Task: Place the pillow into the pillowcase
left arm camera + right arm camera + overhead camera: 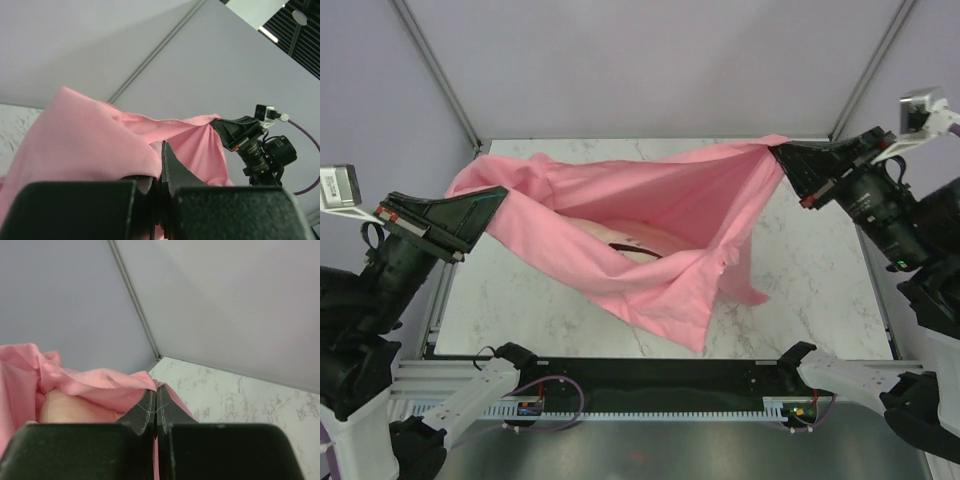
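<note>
The left fingers [480, 208] are pressed together on a fold of the pillowcase [700, 190], over the tabletop's [820, 300] left edge toward its far left corner. In the left wrist view the black, wedge-shaped fingers [172, 172] meet tip to tip, with pink cloth [85, 140] bunched over and around them. The right fingers [792, 160] pinch another corner of the cloth above the far right corner. In the right wrist view the two dark pads [147, 410] are closed flat on a thin edge of pink [100, 382].

The pillowcase is lifted at both pinch points and hangs between them like a sling, its top hem pulled taut along the far edge. It is thin, smooth pink fabric with a faint sheen, creased into long soft folds. Its belly sags above the middle of the tabletop. A loose flap trails toward the near edge, and a narrow tail drops below the right grip.

The mouth gapes upward, and inside it above the middle of the tabletop hangs the pillow [642, 240]. Only a rounded cream sliver with a dark mark shows, and the rest is covered. The right wrist view catches a pale, plump bulge [65, 410] inside the pink.

The tabletop is white marble-patterned with grey veins.
</note>
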Robot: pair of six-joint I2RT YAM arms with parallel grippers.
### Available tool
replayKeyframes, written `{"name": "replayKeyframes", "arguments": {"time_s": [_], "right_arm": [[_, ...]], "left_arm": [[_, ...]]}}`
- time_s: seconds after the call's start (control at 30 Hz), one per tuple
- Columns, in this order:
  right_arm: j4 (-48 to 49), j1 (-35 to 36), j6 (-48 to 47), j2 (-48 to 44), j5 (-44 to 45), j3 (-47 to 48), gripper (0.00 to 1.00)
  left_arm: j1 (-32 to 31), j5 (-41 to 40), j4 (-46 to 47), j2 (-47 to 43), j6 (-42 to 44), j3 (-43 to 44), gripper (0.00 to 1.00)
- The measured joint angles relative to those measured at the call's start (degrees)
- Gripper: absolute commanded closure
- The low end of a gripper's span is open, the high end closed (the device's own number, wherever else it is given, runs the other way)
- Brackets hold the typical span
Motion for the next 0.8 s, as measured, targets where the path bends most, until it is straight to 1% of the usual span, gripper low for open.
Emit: {"name": "replayKeyframes", "arguments": {"time_s": [0.13,0.2,0.27,0.3,0.33,0.43,0.57,0.63,0.7,0.8], "right_arm": [[-0.31,-0.02,0.90,-2.23,-1.18,2.84,1.00],[-0.07,-0.02,1.22,-1.86,-1.22,4.61,1.00],[0.48,-0.04,1.55,-0.87,-1.20,4.66,1.00],[1.11,-0.04,1.81,-0.31,-1.20,4.09,1.00],[1.92,-0.09,2.12,0.57,-1.22,3.32,1.00],[7.04,-0.09,4.48,3.28,-3.50,-2.54,1.00],[10.75,0.15,8.81,9.31,-8.87,-7.58,1.00],[11.47,1.66,10.27,12.79,-10.10,-8.00,1.00],[11.89,4.90,10.64,15.41,-10.08,-7.98,1.00],[10.95,9.53,9.97,16.92,-8.52,-7.13,1.00]], "left_arm": [[0.00,0.31,0.20,-1.07,-1.77,-4.35,0.98],[0.00,-1.49,-1.18,0.00,-1.70,-3.98,0.98],[-0.02,-4.11,-3.06,1.29,-1.25,-1.44,0.98],[-0.04,-5.99,-5.97,2.01,-0.44,1.75,0.98],[0.00,-6.58,-6.23,2.82,-0.15,2.69,0.98],[-0.09,-12.28,-7.89,4.94,2.86,9.73,0.98],[-0.17,-23.26,-9.64,8.55,9.53,18.10,0.98],[-0.28,-29.29,-10.25,12.57,13.66,23.87,0.98],[-0.28,-34.49,-10.19,17.40,17.11,30.36,0.98],[-0.28,-37.44,-8.50,23.26,20.94,37.03,0.98]]}}
